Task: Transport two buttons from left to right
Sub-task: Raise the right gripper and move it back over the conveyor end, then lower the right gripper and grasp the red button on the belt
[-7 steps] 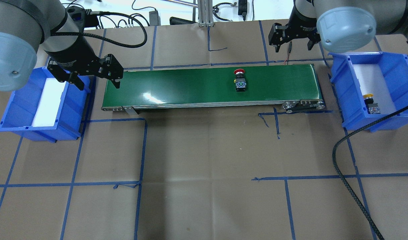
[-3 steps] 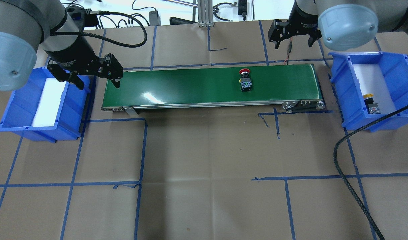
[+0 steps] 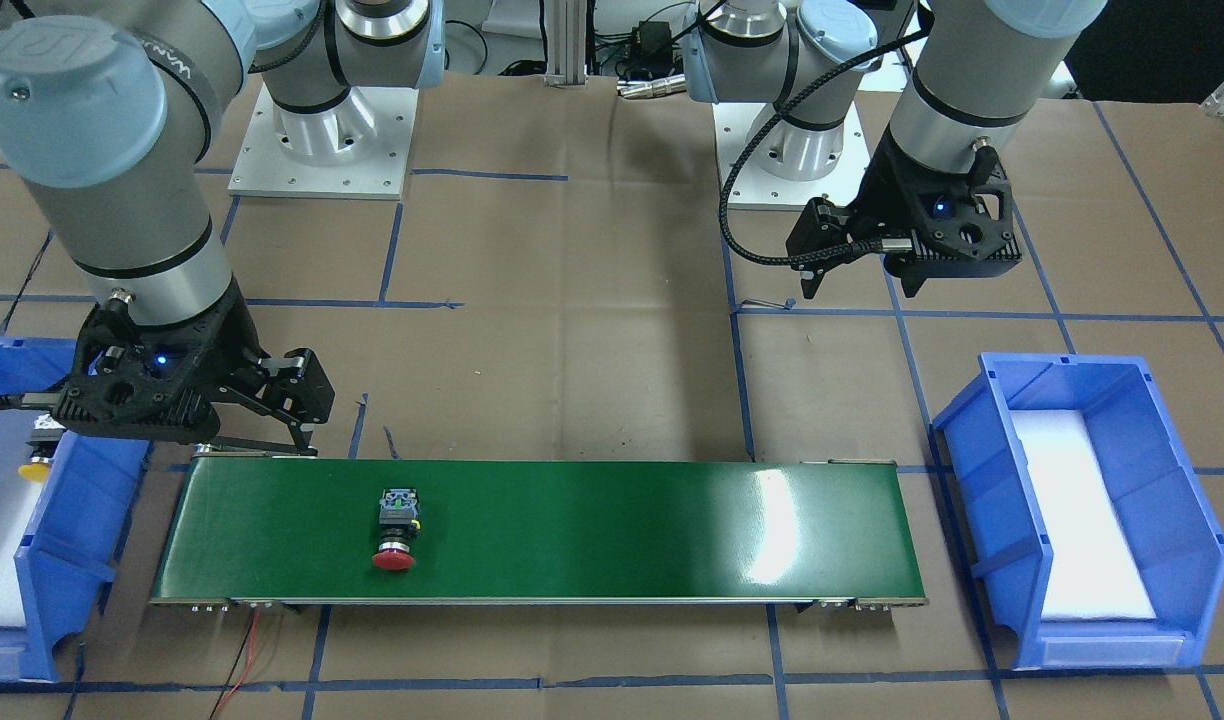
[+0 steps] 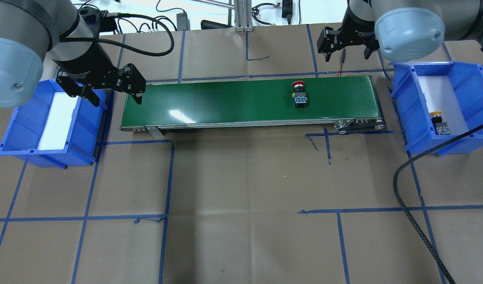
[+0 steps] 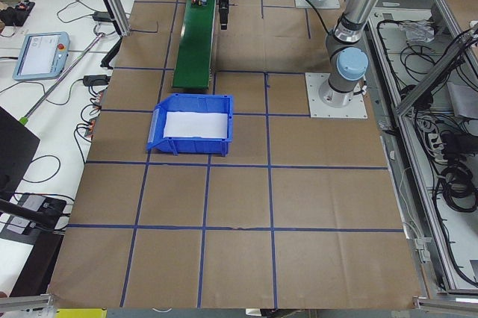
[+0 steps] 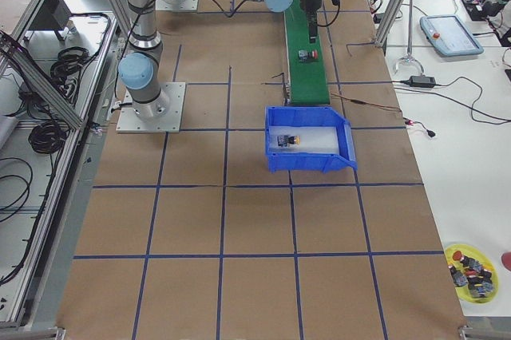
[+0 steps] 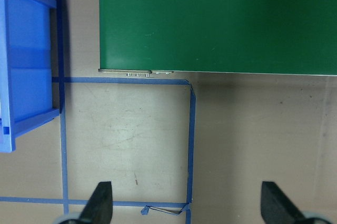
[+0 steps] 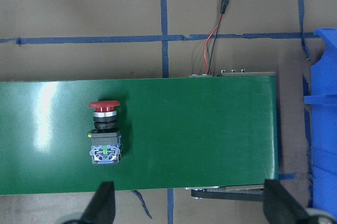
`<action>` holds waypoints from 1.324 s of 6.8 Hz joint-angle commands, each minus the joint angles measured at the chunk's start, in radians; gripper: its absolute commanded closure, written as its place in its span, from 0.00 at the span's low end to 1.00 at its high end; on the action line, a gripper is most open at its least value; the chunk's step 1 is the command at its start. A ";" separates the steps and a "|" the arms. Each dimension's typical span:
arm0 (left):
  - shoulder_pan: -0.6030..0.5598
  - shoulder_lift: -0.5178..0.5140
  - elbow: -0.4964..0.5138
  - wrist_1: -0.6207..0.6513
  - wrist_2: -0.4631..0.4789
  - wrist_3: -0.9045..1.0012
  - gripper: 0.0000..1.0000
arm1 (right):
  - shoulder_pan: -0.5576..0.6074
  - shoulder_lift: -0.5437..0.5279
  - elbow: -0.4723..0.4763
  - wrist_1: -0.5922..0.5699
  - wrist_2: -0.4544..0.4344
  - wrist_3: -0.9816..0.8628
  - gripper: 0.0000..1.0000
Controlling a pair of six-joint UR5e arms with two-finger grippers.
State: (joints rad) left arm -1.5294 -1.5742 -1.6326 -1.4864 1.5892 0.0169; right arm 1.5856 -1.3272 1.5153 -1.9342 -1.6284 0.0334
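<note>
The red button [image 4: 299,94] lies on its side on the green conveyor belt [image 4: 225,98], toward its right end; it also shows in the front view [image 3: 395,535] and the right wrist view [image 8: 105,132]. The yellow button [image 4: 439,123] lies in the right blue bin [image 4: 403,102], and shows in the front view [image 3: 34,460]. My right gripper [image 4: 347,55] is open and empty, hovering over the belt's right end, apart from the red button. My left gripper [image 4: 116,98] is open and empty over the belt's left end, beside the left blue bin [image 4: 24,130].
The left bin holds only a white foam liner [image 4: 58,120]. A black cable [image 4: 407,197] from the right arm hangs over the table's right side. A red and black wire [image 8: 216,40] runs from the belt's far right corner. Blue tape lines mark the brown table.
The red button has travelled to the right along the belt. The right gripper opened slightly. The left gripper has not moved.
</note>
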 commanded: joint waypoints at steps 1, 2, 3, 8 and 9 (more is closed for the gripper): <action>0.000 0.000 0.000 0.000 0.000 0.000 0.00 | 0.002 0.044 0.005 -0.006 0.004 0.002 0.01; 0.000 -0.001 0.000 0.000 0.000 0.000 0.00 | -0.001 0.084 0.005 -0.009 0.005 0.000 0.01; 0.000 -0.001 0.002 0.000 0.000 0.000 0.00 | -0.003 0.132 0.003 -0.018 0.007 0.000 0.01; 0.000 -0.001 0.002 0.000 0.000 0.000 0.00 | 0.001 0.241 0.005 -0.052 0.054 0.002 0.01; 0.000 -0.001 0.002 0.000 0.000 0.000 0.00 | -0.001 0.253 0.006 -0.055 0.056 0.000 0.01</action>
State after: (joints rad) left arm -1.5294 -1.5754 -1.6306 -1.4864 1.5892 0.0169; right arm 1.5862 -1.0869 1.5191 -1.9869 -1.5854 0.0350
